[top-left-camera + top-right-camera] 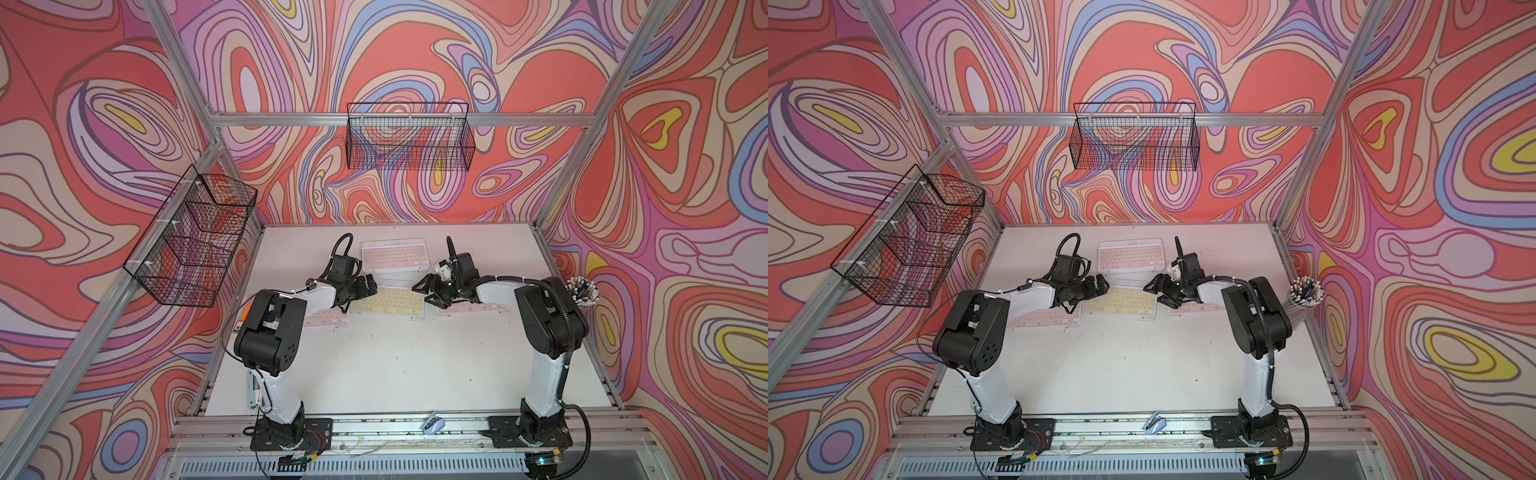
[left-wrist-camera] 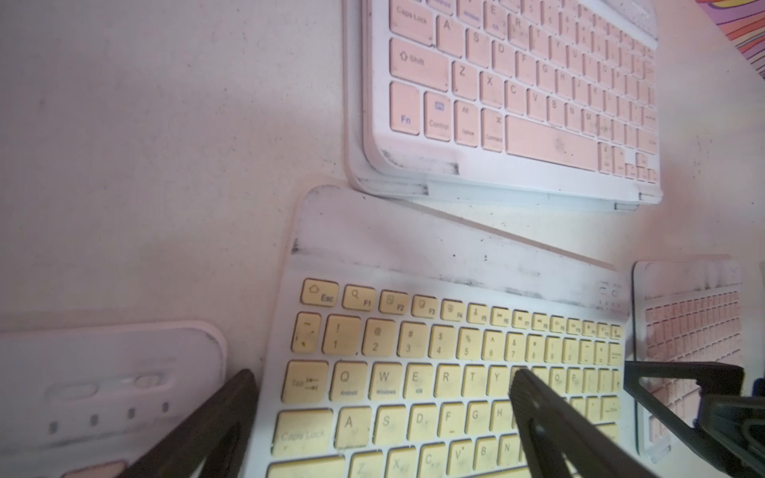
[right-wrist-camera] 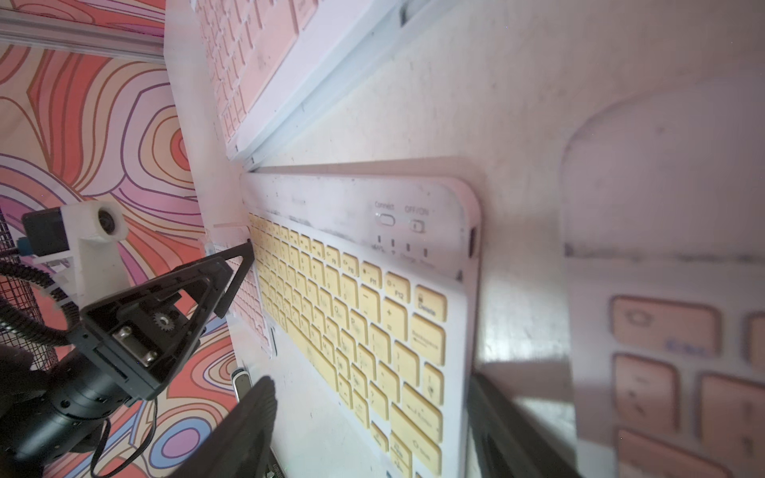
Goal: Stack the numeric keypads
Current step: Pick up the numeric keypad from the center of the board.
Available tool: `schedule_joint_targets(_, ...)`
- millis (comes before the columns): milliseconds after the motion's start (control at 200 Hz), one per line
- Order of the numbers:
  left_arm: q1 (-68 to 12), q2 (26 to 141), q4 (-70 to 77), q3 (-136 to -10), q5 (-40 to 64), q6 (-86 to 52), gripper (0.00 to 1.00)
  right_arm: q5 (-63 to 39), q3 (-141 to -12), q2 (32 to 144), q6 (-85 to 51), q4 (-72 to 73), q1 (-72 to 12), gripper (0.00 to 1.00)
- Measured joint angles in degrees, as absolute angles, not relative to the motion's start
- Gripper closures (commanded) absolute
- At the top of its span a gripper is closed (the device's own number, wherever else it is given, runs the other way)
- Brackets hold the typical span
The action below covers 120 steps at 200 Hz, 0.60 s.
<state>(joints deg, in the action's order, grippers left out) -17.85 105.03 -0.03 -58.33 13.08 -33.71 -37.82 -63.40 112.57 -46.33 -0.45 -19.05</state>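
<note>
The right gripper (image 1: 426,291) has its jaws spread around one end of the yellow keypad (image 1: 388,304), and the left gripper (image 1: 368,286) gapes wide opposite it. Guessing a two-handed lift onto the pink keypad (image 1: 392,255) just beyond them.

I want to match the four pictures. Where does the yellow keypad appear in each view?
Top view: yellow keypad, just below picture centre.
Top view: yellow keypad, just below picture centre.
Left wrist: yellow keypad, the largest thing shown.
Right wrist: yellow keypad, central, seen slantwise.
Shared landmark: stacked pink keypad beside its function-key edge.
</note>
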Motion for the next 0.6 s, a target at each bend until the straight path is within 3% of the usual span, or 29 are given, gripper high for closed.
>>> schedule_joint_targets(601, -17.19, 104.6, 2.37, -56.84, 14.55, -34.33, 0.03, -38.3, -62.65, 107.61, -49.58, 1.52, -18.76, 0.28)
